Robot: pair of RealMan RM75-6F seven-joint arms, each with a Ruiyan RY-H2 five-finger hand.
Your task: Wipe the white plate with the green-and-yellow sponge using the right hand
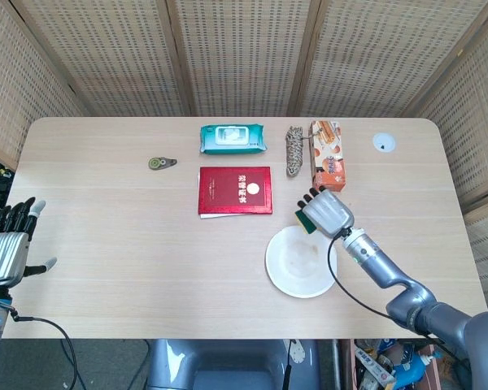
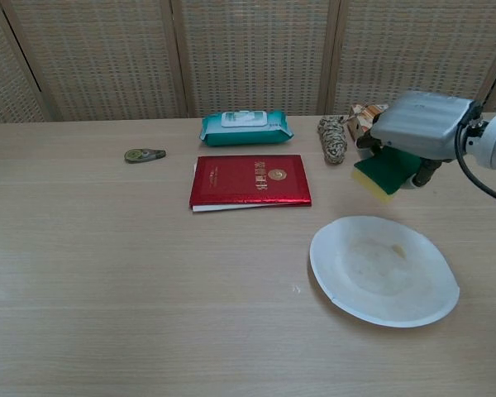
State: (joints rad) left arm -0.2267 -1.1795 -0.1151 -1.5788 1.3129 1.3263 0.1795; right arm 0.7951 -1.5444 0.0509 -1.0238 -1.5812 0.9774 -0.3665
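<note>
The white plate [image 1: 297, 266] [image 2: 383, 270] lies on the table, front right of centre, with a small brownish stain on it. My right hand [image 1: 327, 213] [image 2: 417, 126] holds the green-and-yellow sponge [image 2: 383, 172] [image 1: 306, 219] in the air, just above and behind the plate's far edge. In the chest view the sponge's yellow side faces left and down. My left hand [image 1: 8, 246] hovers open off the table's left edge, seen only in the head view.
A red booklet [image 1: 235, 190] [image 2: 250, 179] lies left of the sponge. Behind it sit a teal wipes pack [image 1: 232, 139], a rope coil [image 1: 294, 149], an orange box [image 1: 326, 153] and a small round tape [image 1: 158, 163]. A white disc [image 1: 383, 143] marks the far right.
</note>
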